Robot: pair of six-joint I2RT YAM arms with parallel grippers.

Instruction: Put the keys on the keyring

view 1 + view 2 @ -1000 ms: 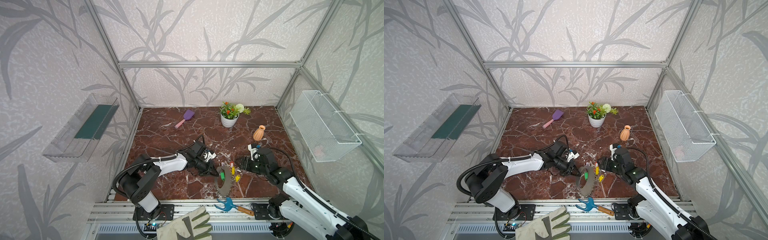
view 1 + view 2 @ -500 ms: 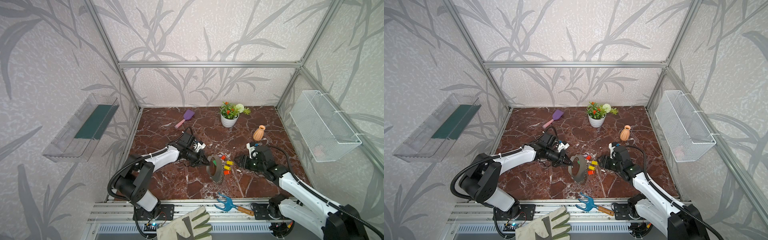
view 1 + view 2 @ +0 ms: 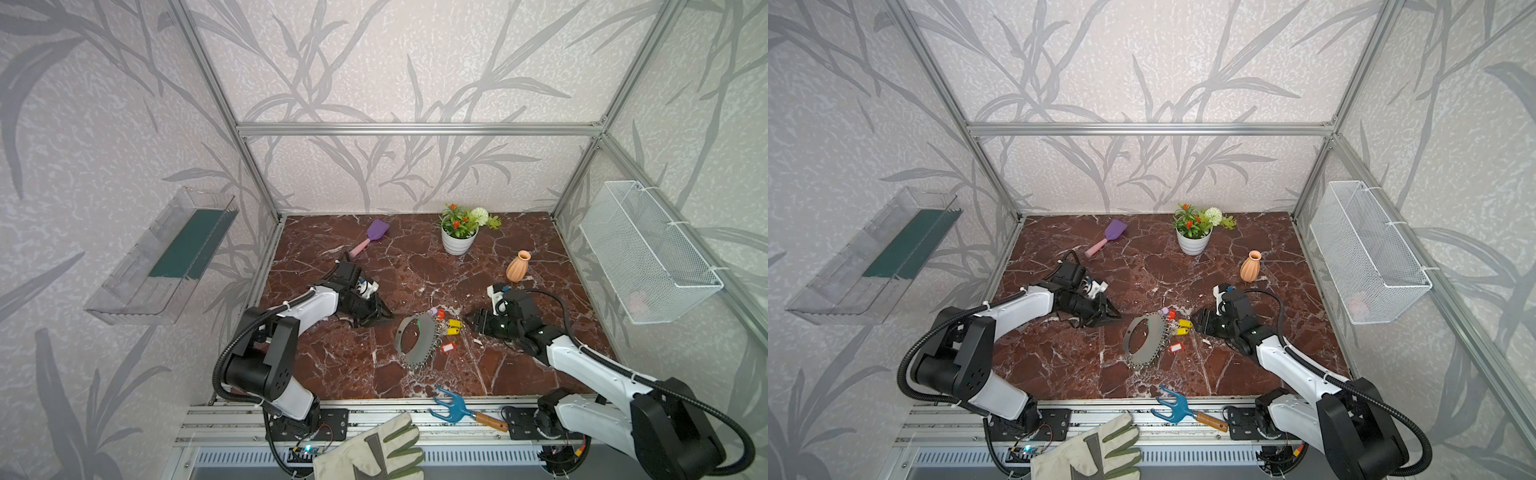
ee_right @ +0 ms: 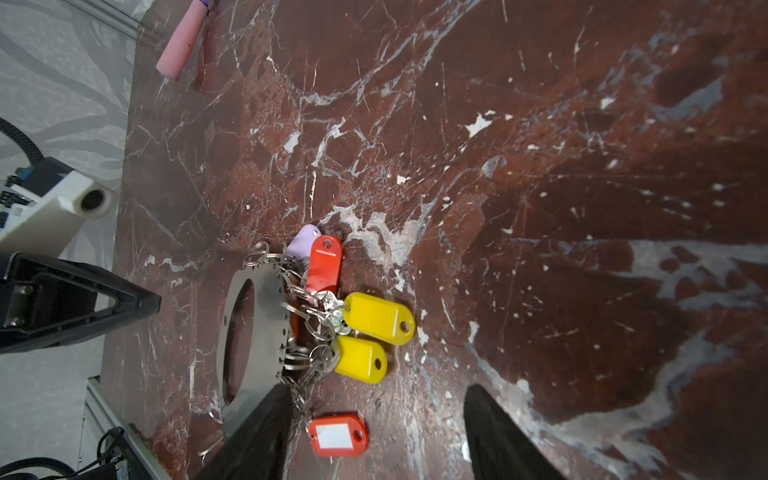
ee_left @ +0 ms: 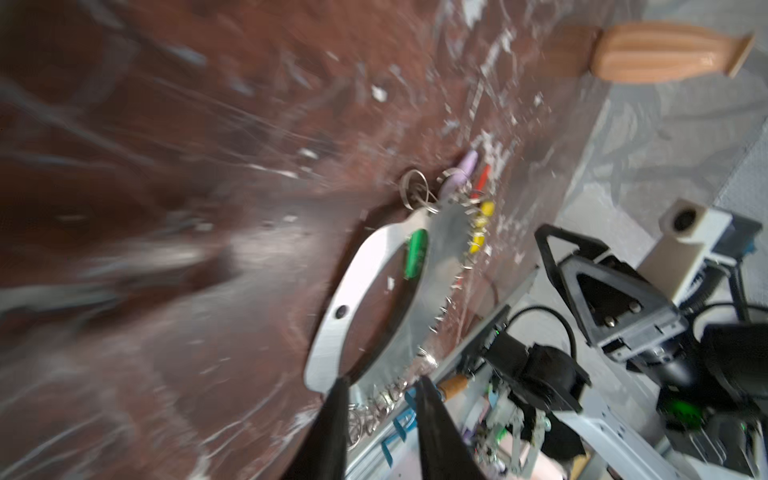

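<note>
The grey keyring (image 3: pixel 417 340) (image 3: pixel 1144 341) lies flat on the marble table in both top views, its ringed edge facing right. Lilac (image 4: pixel 304 241), red (image 4: pixel 326 262) and two yellow keys (image 4: pixel 379 318) cluster at that edge. A green key (image 5: pixel 416 253) lies inside its curve. A red key (image 4: pixel 337 434) with a white label rests on the table near my right gripper's (image 4: pixel 376 401) open fingers. My right gripper (image 3: pixel 470 322) sits just right of the keys. My left gripper (image 3: pixel 390 316) (image 5: pixel 382 384) is just left of the keyring, its jaws slightly apart and empty.
An orange vase (image 3: pixel 518 267) stands behind the right arm, a flower pot (image 3: pixel 458 243) and a purple scoop (image 3: pixel 376 232) at the back. A blue hand rake (image 3: pixel 453 405) and a glove (image 3: pixel 374 453) lie at the front rail. A wire basket (image 3: pixel 648 257) hangs on the right wall.
The keyring, held up on edge in the left gripper, now lies flat on the table. The left gripper has let go and drawn back left. The right gripper has barely moved.
</note>
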